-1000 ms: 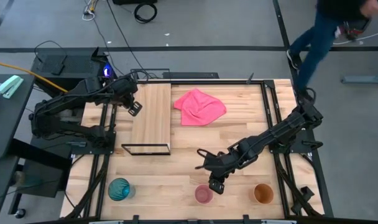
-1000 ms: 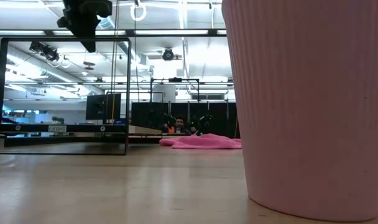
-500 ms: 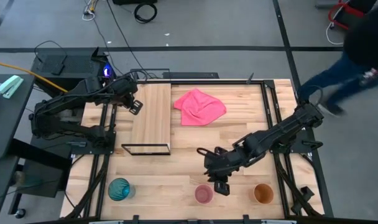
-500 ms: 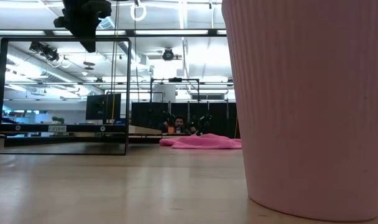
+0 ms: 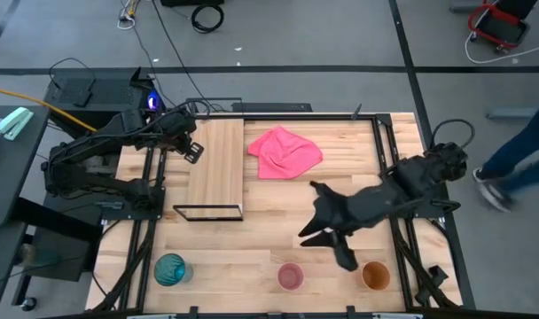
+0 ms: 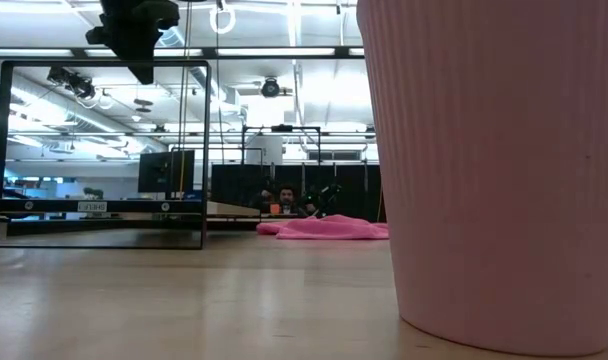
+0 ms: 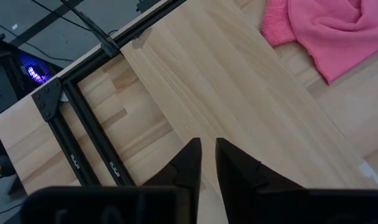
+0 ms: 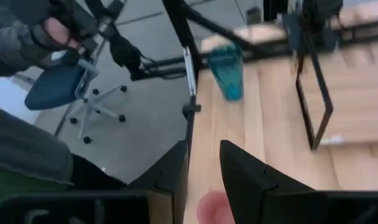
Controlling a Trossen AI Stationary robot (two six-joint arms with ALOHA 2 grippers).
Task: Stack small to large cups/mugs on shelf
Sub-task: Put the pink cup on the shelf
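Right now the pink cup sits untouched at the worktop's near edge, between the teal cup and orange cup, well apart from the shelf. Right pincer, fingers nearly closed and empty, hangs near it; descending this narrow could topple it. Left pincer, nearly closed, waits over the shelf.
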